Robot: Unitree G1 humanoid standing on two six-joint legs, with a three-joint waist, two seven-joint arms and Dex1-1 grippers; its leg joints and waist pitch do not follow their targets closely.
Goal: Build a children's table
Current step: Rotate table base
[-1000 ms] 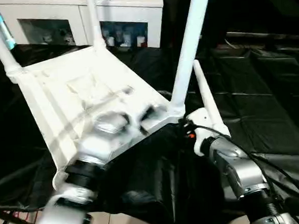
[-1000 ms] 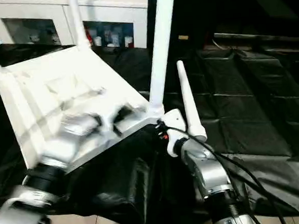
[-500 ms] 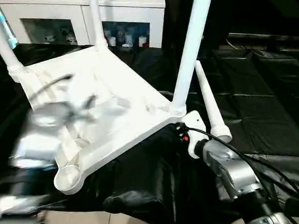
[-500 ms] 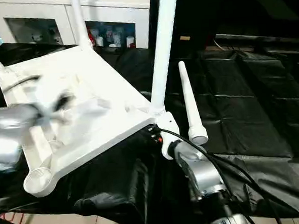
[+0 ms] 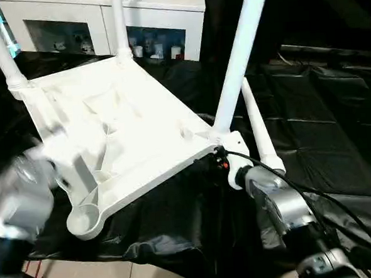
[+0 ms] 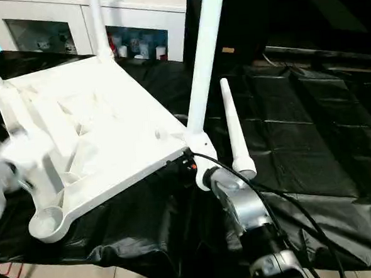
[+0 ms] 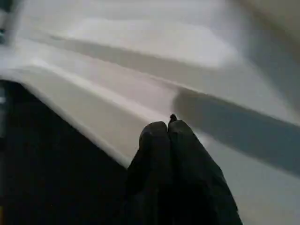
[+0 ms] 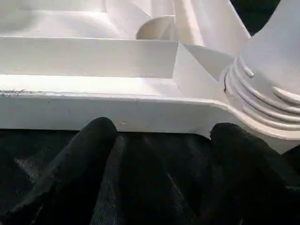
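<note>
Upturned children's table (image 5: pixel 128 130) (white) — three legs up

Left arm (image 5: pixel 19 199) has pulled off the underside of the children's table (image 5: pixel 127 117), swung out past its left edge. Left pincer (image 7: pixel 169 129) has closed, fingers pressed together. The near-left corner socket (image 5: pixel 84 219) is now uncovered. Tabletop has stayed upside down on the black sheet (image 5: pixel 337 142).

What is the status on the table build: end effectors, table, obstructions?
Left end effector shut, empty, at the tabletop's edge. Right end effector open by the corner socket. Children's table upside down, three legs in; fourth leg loose on the black sheet. Nothing obstructing.
</note>
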